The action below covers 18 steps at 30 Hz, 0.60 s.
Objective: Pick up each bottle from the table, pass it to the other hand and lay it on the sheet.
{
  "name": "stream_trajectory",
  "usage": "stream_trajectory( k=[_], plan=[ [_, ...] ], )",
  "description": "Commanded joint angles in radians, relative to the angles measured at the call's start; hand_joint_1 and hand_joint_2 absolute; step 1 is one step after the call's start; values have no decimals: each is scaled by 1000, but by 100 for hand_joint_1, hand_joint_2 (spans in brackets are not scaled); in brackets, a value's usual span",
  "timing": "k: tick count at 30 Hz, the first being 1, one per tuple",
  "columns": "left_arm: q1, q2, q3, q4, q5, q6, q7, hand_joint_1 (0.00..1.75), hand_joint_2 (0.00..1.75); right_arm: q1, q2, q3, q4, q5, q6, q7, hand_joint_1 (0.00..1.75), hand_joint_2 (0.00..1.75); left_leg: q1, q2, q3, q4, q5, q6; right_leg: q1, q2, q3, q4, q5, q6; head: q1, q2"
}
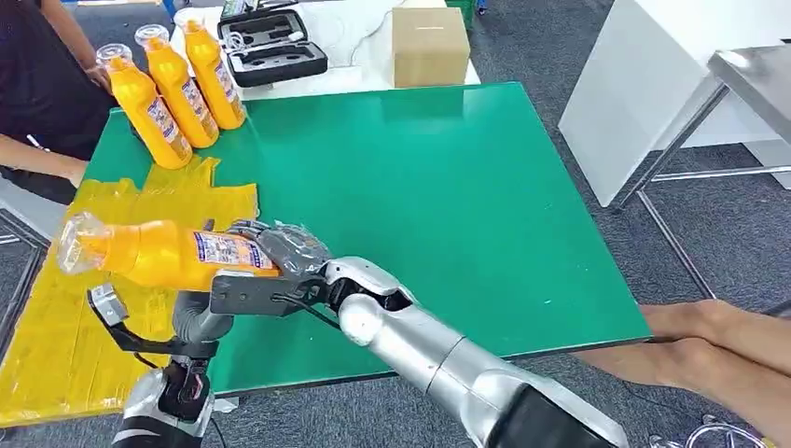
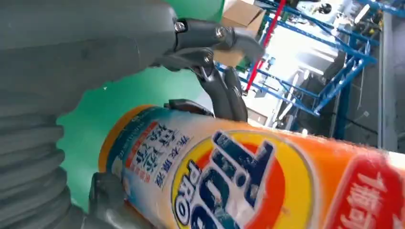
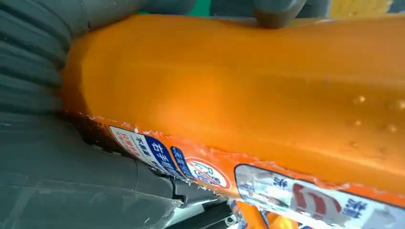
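Right robot hand (image 1: 284, 257) grips the base end of an orange bottle (image 1: 159, 254) that lies level in the air, its clear cap pointing away from the hand, over the near left corner of the green surface (image 1: 448, 205). Left robot hand (image 1: 201, 322) sits just under the bottle's labelled middle; the left wrist view shows its dark fingers (image 2: 224, 90) spread beyond the bottle (image 2: 258, 181) and a thumb against the label's lower edge, but I cannot tell whether it has a grip or merely touches. A yellow sheet (image 1: 56, 345) covers the surface's left strip, directly beneath the held bottle. Three more orange bottles (image 1: 182, 89) stand side by side at the surface's far left corner, just past the sheet. Beyond the far edge are a cardboard box (image 1: 429, 45) and an open black case (image 1: 272, 45) on a white top. A person's legs rest near the near right corner, and another person (image 1: 42, 84) sits at the left side. Blue racking (image 2: 329, 57) appears in the left wrist view, while the right wrist view gives the plain orange back of the bottle (image 3: 248, 95) pressed against the grey palm.
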Motion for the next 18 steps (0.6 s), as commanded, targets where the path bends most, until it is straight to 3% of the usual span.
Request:
stream_trajectory(
  k=[1, 10, 18],
  plan=[
    [-145, -20, -35, 59, -35, 16, 2, 0, 175, 70, 29, 177, 80, 4, 31, -17, 175, 175, 1, -6, 5, -1, -2, -1, 1, -6, 6, -1, -3, -1, 0, 0],
    [-162, -56, 56, 40, -58, 85, -2, 0, 175, 95, 29, 176, 112, 14, 28, -33, 175, 175, 2, -8, 7, -1, -2, -1, 2, -8, 9, -1, -5, -2, 0, 0],
    [-158, -58, 64, 26, -60, 91, 1, 0, 175, 101, 28, 160, 133, 23, 24, -40, 175, 175, 2, -7, 5, -1, -2, -1, 2, -7, 7, -1, -3, -2, 0, 0]
  ],
)
